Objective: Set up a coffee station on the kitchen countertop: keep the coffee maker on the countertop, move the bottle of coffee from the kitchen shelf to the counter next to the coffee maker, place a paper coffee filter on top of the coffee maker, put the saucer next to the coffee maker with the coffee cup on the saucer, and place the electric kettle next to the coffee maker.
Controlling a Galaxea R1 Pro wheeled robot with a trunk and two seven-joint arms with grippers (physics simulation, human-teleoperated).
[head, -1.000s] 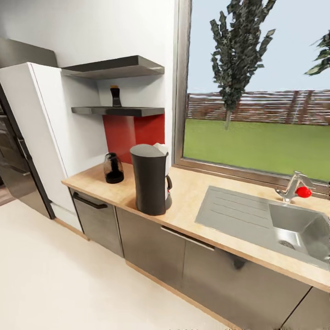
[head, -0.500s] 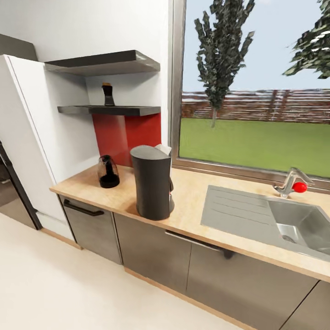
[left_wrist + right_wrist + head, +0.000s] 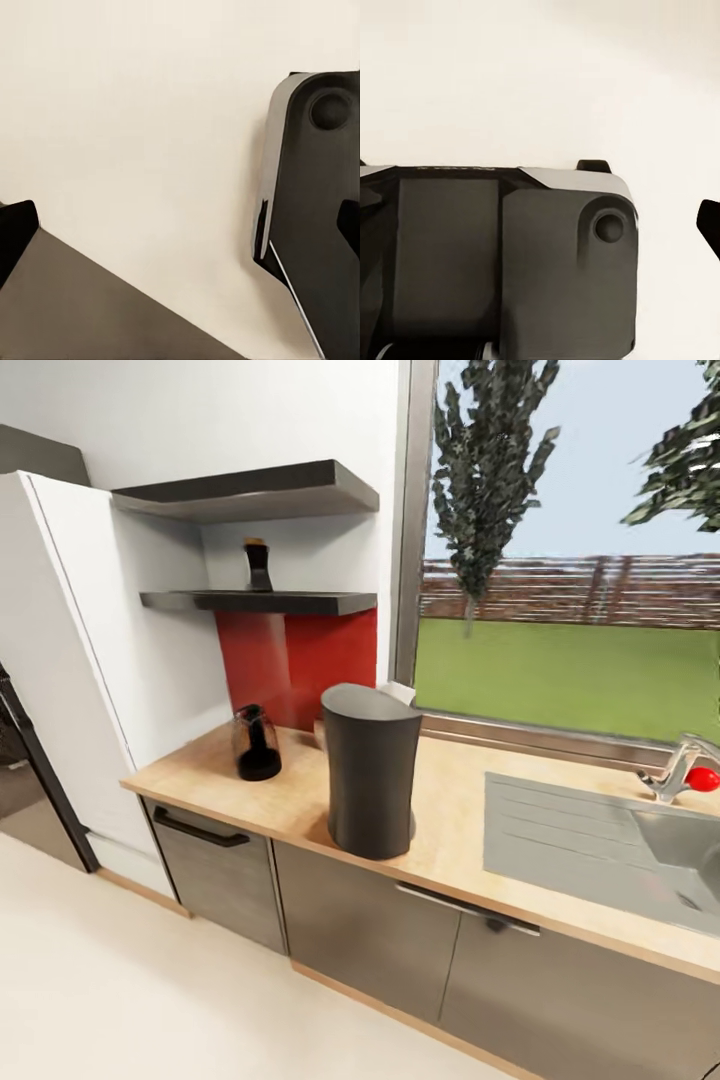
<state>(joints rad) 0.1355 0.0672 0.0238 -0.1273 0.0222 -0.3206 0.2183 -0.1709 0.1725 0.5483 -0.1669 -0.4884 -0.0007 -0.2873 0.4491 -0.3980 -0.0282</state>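
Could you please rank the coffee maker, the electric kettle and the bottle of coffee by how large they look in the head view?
1. Coffee maker, clearly largest.
2. Electric kettle.
3. Bottle of coffee, on the shelf; it stands farther from the camera, so ranks two and three are unsure.

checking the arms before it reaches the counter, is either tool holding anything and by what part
Nothing is held as far as the pictures show. Both wrist views look down at bare floor and the robot's base, with only dark fingertip edges at the borders and nothing between them.
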